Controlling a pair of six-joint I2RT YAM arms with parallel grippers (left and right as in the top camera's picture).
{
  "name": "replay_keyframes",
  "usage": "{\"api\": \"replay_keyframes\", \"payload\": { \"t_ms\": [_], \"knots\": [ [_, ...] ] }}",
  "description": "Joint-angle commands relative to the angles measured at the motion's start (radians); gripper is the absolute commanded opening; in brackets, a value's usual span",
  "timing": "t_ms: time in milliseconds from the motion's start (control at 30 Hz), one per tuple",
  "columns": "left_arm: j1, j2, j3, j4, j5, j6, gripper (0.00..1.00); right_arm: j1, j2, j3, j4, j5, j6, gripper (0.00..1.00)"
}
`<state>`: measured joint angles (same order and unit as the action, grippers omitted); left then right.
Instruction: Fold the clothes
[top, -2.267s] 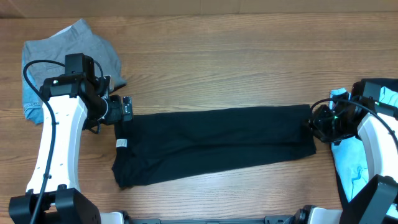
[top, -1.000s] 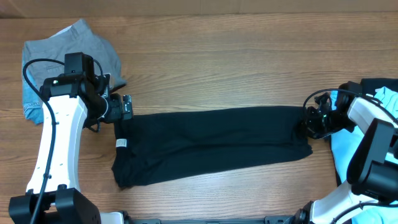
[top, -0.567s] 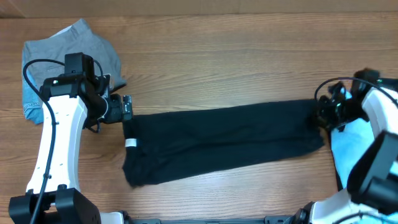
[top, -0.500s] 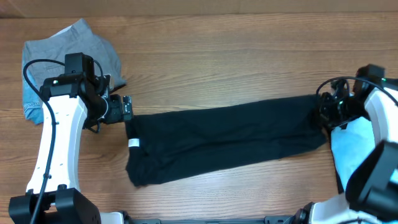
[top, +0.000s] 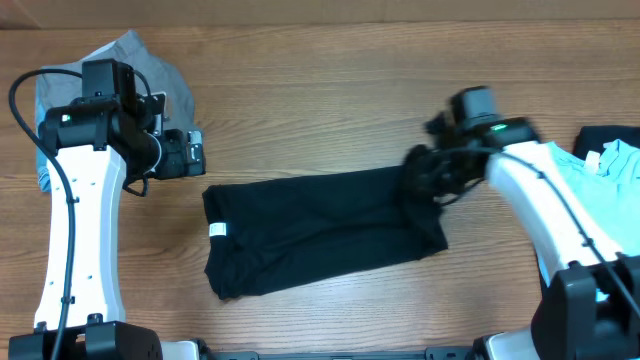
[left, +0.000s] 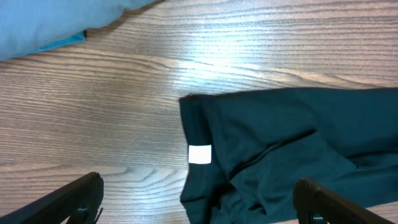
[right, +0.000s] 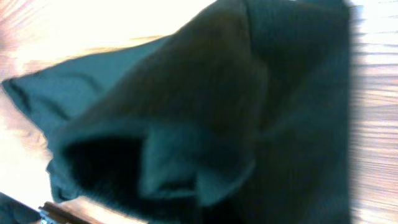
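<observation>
Gripping | right gripper | soft black T-shirt bunched | wood-grain table

Partly off-frame: light blue T-shirt

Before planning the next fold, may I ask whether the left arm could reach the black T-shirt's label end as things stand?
Probably yes: the left pincer hangs open close beside the black T-shirt, at its white label end, with only bare table between.
</observation>
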<state>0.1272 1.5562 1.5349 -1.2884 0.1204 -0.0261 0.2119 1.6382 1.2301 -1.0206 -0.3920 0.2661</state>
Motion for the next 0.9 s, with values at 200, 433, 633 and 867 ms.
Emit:
{"api": "replay_keyframes", "payload": {
  "t_ms": [200, 433, 633, 867],
  "knots": [
    [0.01, 0.001, 0.031, -0.016, 0.011, 0.016, 1.0, 0.291, 0.008, -0.099, 0.216, 0.037, 0.379, 0.04],
    [0.01, 0.001, 0.031, -0.018, 0.011, 0.016, 1.0, 0.365, 0.01, -0.11, 0.277, 0.113, 0.483, 0.28],
    [0.01, 0.001, 0.031, -0.02, 0.011, 0.016, 1.0, 0.37, 0.006, -0.11, 0.279, 0.089, 0.476, 0.41],
    [0.01, 0.001, 0.031, -0.025, 0.011, 0.031, 1.0, 0.287, -0.012, -0.104, 0.254, 0.092, 0.38, 0.31]
  ]
}}
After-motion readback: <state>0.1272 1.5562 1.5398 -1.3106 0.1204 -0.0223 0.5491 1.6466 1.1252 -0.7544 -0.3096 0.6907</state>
